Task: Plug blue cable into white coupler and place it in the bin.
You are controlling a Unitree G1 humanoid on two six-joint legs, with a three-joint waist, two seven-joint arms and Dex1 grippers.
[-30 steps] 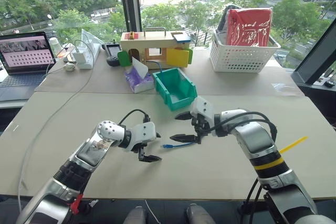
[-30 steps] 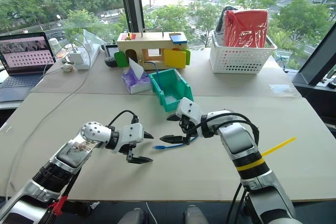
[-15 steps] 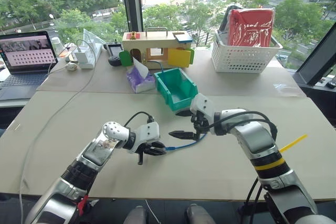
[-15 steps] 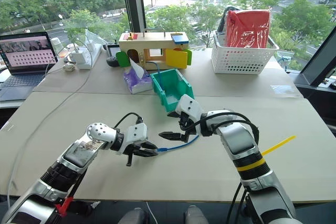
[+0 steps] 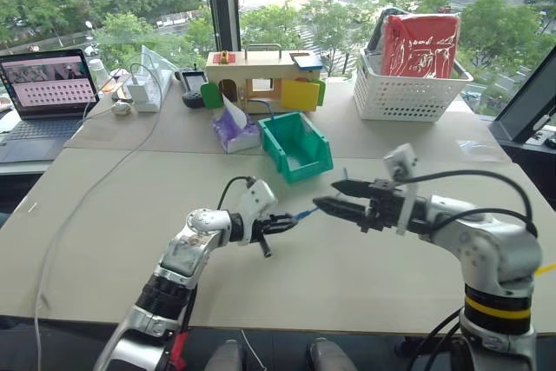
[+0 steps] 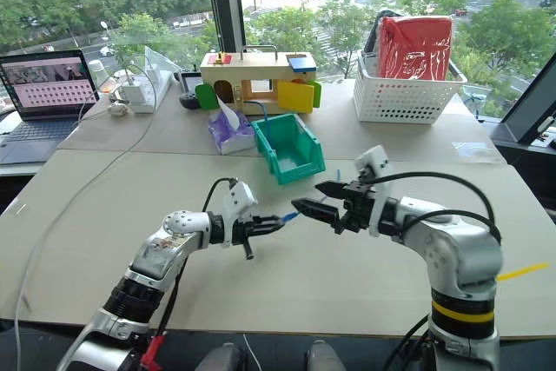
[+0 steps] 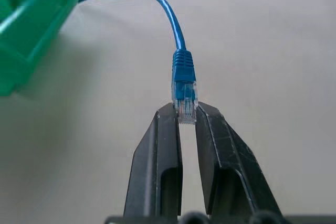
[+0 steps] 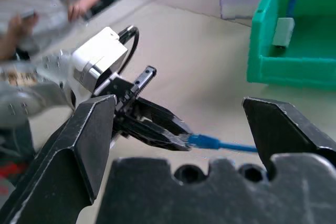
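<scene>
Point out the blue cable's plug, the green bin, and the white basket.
blue cable (image 7: pixel 185 85): left wrist view, on the plug pinched between the black fingertips.
bin (image 5: pixel 314 166): left eye view, on its front lip.
white basket (image 5: pixel 408 96): left eye view, on its lattice front wall.

Silver arms, black jaws, black cables

left arm reaching forward and inward, left gripper level, fingers pinched together on a plug, right arm bent inward, right gripper level, pointing left toward it, jaws spread wide, holding nothing
</scene>
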